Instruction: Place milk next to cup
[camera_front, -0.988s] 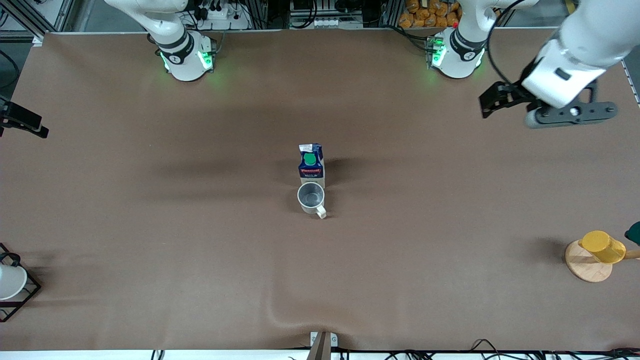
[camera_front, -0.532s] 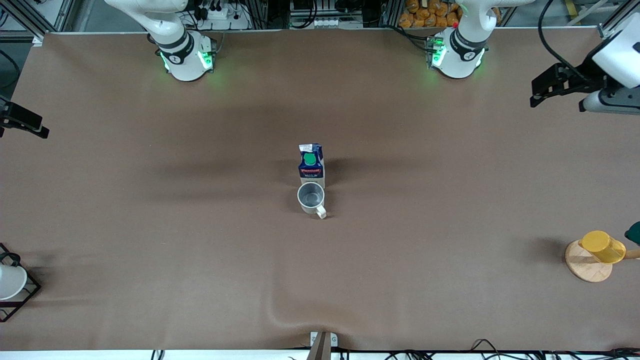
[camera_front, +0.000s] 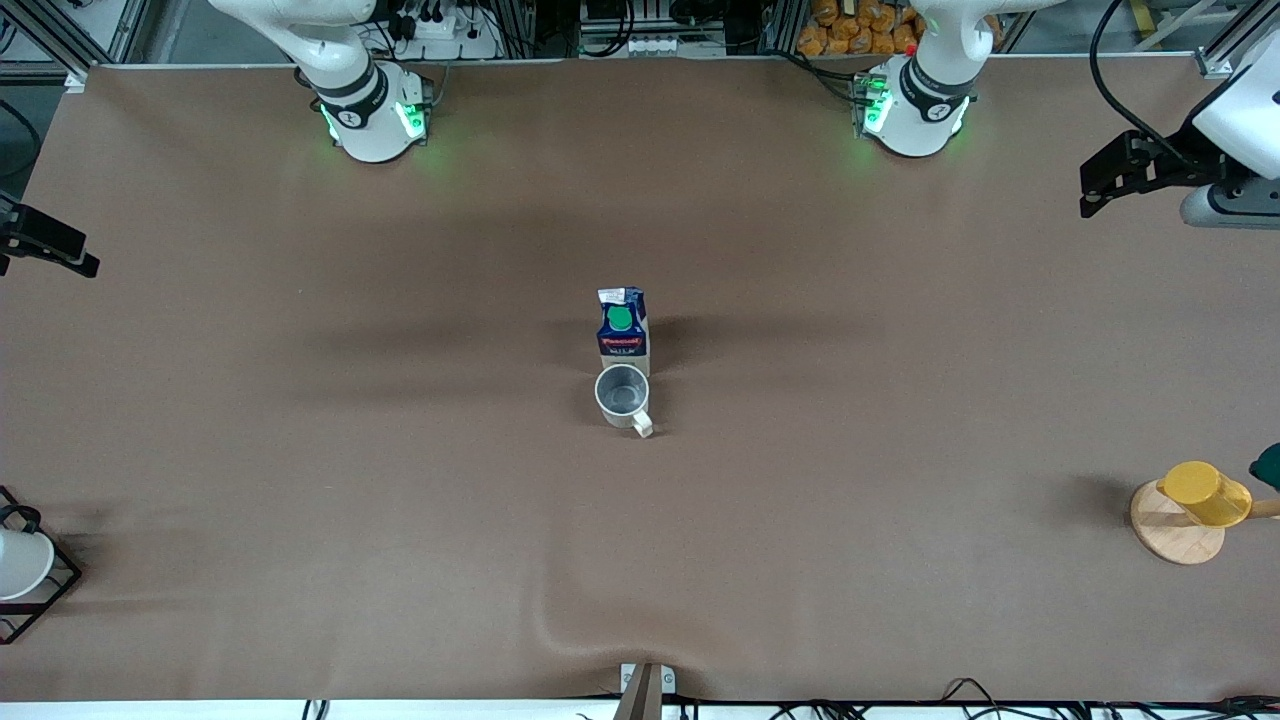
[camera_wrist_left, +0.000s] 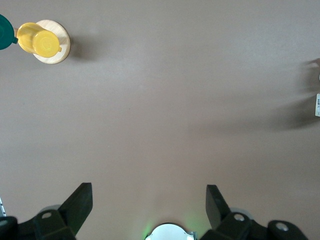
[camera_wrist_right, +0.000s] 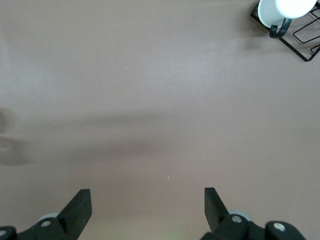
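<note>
The milk (camera_front: 622, 330), a dark-blue carton with a green cap, stands upright at the table's middle. The cup (camera_front: 622, 391), a pale mug with a grey inside, stands right beside it, nearer to the front camera, handle toward that camera. They look touching or nearly so. My left gripper (camera_front: 1100, 190) is open and empty, up in the air over the left arm's end of the table; its wrist view (camera_wrist_left: 147, 205) shows bare cloth between the fingers. My right gripper (camera_front: 55, 248) is open and empty over the right arm's end, with bare cloth between its fingers in its wrist view (camera_wrist_right: 146, 206).
A yellow handleless cup (camera_front: 1205, 493) sits on a round wooden disc (camera_front: 1175, 535) at the left arm's end, with a dark green thing (camera_front: 1268, 465) beside it. A white cup in a black wire frame (camera_front: 20, 565) stands at the right arm's end. Brown cloth covers the table.
My left arm has swung away from the middle toward its end of the table and now sits at the view's edge. The milk, the cup and the right arm have not moved.
</note>
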